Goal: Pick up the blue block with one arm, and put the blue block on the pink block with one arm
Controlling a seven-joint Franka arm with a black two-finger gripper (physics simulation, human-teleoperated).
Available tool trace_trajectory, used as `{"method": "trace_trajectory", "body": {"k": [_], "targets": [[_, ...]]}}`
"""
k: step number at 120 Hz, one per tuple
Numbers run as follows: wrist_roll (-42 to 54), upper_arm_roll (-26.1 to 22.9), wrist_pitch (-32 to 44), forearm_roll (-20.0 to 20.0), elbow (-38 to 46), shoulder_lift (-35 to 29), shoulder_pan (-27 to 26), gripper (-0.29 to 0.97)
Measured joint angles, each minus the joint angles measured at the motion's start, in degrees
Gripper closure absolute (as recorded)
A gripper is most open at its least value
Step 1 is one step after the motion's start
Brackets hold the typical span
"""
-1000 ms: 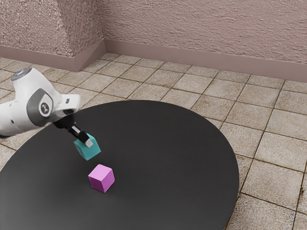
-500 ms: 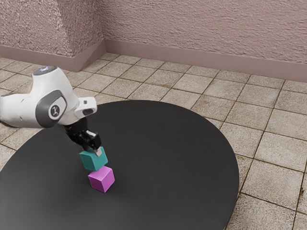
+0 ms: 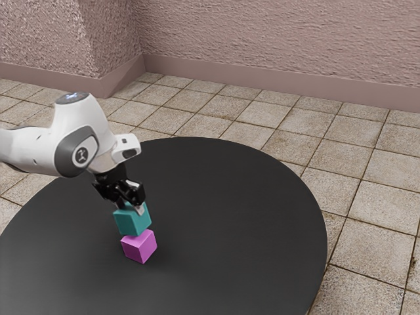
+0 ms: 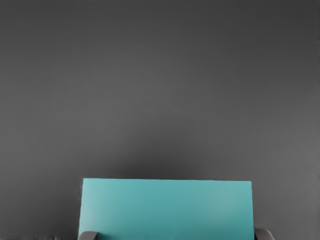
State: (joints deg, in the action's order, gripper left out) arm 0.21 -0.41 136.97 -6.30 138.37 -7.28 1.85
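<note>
Blue block (image 3: 130,221) held just above pink block (image 3: 138,246), slightly askew, their gap hard to confirm, gripper (image 3: 131,206) clamped on its upper sides, fingertips hard to make out, black round table (image 3: 249,216) beneath, near edge cut off.

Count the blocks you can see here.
2. The blue block is in the tool's grip, directly above the pink block, which rests on the black table. None seem hidden.

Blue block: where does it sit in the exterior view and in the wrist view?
Exterior view: blue block just above the pink block, gripped by the hand.
Wrist view: blue block close under the hand, between its fingers.
Shared landmark: the black table.
</note>
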Motion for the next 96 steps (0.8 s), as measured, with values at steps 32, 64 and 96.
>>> {"method": "trace_trajectory", "body": {"k": [32, 64, 96], "targets": [[0.18, 0.05, -0.38, -1.29, -0.01, -0.06, -0.26, 0.24], [1.76, 0.1, -1.05, -2.0, -1.73, -0.5, -0.41, 0.09], [3.59, 3.06, -24.01, 1.72, -41.33, 3.99, 1.96, 0.04]]}}
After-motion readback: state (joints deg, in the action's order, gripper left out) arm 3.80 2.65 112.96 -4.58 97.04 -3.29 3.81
